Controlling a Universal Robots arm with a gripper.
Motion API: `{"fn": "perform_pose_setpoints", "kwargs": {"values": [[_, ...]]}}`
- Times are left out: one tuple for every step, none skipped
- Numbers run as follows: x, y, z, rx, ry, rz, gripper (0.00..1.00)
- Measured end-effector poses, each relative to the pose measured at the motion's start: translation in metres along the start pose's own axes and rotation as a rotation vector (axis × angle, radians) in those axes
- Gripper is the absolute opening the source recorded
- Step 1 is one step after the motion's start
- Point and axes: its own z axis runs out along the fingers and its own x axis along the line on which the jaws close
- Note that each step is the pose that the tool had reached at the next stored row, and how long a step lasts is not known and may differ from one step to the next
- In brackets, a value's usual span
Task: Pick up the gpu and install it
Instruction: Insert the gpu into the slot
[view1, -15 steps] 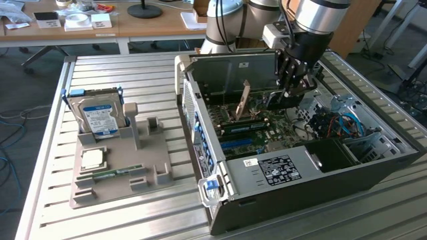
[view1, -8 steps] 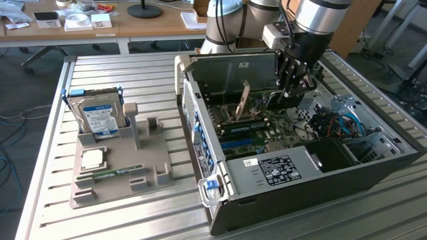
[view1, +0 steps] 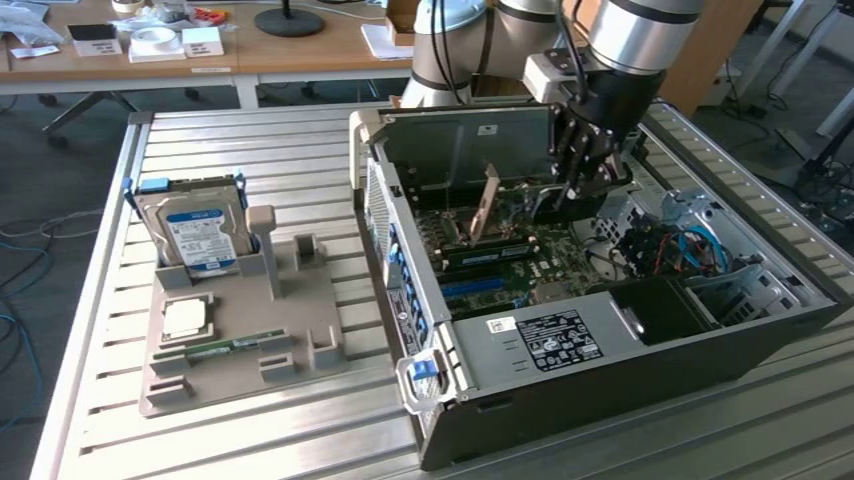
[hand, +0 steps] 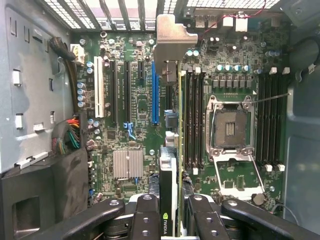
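Nearest the exterior view, on the slatted table (view1: 267, 440), a grey tray (view1: 314, 350) at that view's left carries a memory stick (view1: 220, 348), a processor chip (view1: 184, 318) and, upright at its far end, a hard drive (view1: 198, 235). Beside it, to that view's right, the open case (view1: 641, 380) lies on its side. Inside the case, the gripper (hand: 171, 205) pinches the gpu (hand: 169, 175) between its black fingers (hand: 145, 212). The card stands edge-on over the motherboard (hand: 130, 100). In the wrist view it runs just beside the blue slot (hand: 155, 90), between that slot and a bank of memory slots (hand: 192, 120). Its metal bracket (hand: 172, 37) points toward the case's vented rear wall. Whether the card's edge touches a slot cannot be told. The processor socket (hand: 230, 127) sits beyond the memory slots. Past the case, a wooden desk (view1: 267, 50) holds small items.
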Motion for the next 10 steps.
{"fn": "perform_pose_setpoints", "kwargs": {"values": [[0.0000,0.0000,0.0000,-0.0001,0.0002,0.000,0.27],[0.0000,0.0000,0.0000,-0.0001,0.0002,0.000,0.27],[0.0000,0.0001,0.0001,0.0000,0.0000,0.000,0.27],[0.0000,0.0001,0.0001,0.0000,0.0000,0.000,0.27],[0.0000,0.0001,0.0001,0.0000,0.0000,0.000,0.27],[0.0000,0.0001,0.0001,0.0000,0.0000,0.000,0.27],[0.0000,0.0001,0.0001,0.0000,0.0000,0.000,0.27],[0.0000,0.0001,0.0001,0.0000,0.0000,0.000,0.27],[0.0000,0.0001,0.0001,0.0000,0.0000,0.000,0.27],[0.0000,0.0001,0.0002,0.0000,0.0000,0.000,0.27]]}}
